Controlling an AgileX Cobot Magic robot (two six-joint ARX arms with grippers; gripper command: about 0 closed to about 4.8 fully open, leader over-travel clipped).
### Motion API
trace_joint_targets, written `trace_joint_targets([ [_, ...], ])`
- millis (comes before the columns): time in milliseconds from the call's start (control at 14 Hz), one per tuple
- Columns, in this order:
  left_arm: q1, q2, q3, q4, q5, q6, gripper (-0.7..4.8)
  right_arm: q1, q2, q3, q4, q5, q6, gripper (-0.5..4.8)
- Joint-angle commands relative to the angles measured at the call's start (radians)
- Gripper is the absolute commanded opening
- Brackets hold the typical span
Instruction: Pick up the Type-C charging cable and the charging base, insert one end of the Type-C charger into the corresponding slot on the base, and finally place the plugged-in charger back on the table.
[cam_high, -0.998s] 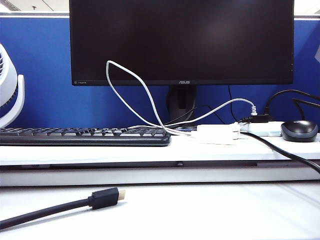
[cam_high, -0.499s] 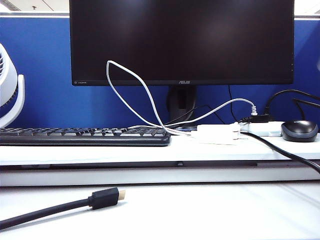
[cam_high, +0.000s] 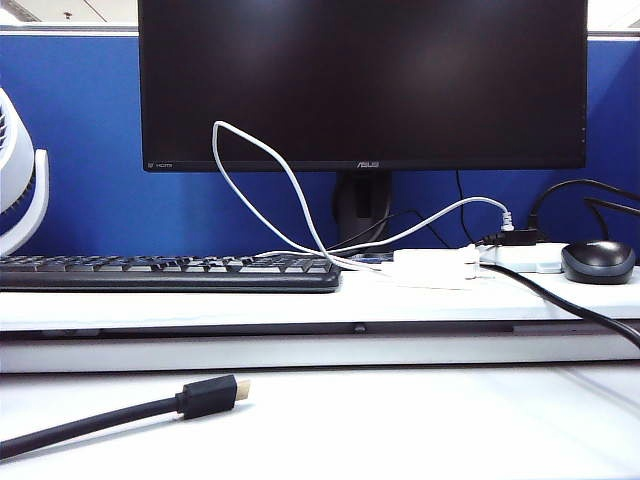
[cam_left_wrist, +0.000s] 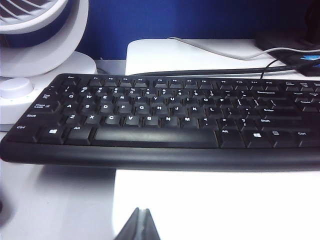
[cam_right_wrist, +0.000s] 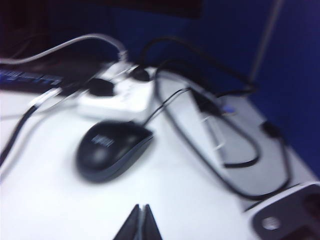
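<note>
1. The monitor (cam_high: 362, 85) fills the far middle of the scene against the blue partition.
2. The table (cam_high: 400, 425) runs across the near side, with a raised ledge carrying the black keyboard (cam_high: 165, 272) at left and the black mouse (cam_high: 598, 261) at far right; a white fan (cam_high: 20, 170) stands at the far left edge.
3. The charging base (cam_high: 435, 267) lies on the ledge right of centre, just left of the power strip (cam_high: 525, 258).
4. The Type-C charging cable (cam_high: 265, 175) loops up in front of the monitor and comes down to the base; it appears plugged in, though the joint is too small to confirm.
5. A thick black cable (cam_high: 120, 414) lies on the near table at left, apart from the task items.
6. The left gripper (cam_left_wrist: 140, 227) hangs near the keyboard, fingers pressed together, holding nothing.
7. The right gripper (cam_right_wrist: 139, 225) hangs near the mouse, fingers likewise together and empty; its view is blurred.
8. Judged from this, the placing step looks done; the next move would only call for parking both arms clear.
</note>
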Motion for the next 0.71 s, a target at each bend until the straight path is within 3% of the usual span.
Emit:
trace_joint_targets([
  [71, 0.0, -0.002, 0.0, -0.011, 0.008, -0.003, 0.03, -0.016, -0.024, -0.007, -0.148, -0.136, 0.002, -0.01],
  [214, -0.001, -0.002, 0.0, -0.011, 0.008, -0.003, 0.03, -0.017, -0.042, -0.007, -0.249, -0.125, 0.003, -0.01],
  [356, 0.0, -0.002, 0.0, -0.011, 0.008, -0.004, 0.03, -0.019, -0.077, -0.007, -0.248, -0.116, 0.003, -0.01],
  [428, 0.0, -0.002, 0.0, -0.011, 0.007, -0.003, 0.03, -0.029, -0.127, -0.007, -0.23, -0.037, 0.003, -0.01],
  [713, -0.001, -0.001, 0.0, -0.01, 0.008, -0.003, 0.03, -0.063, -0.127, -0.007, -0.23, -0.026, 0.003, -0.01],
])
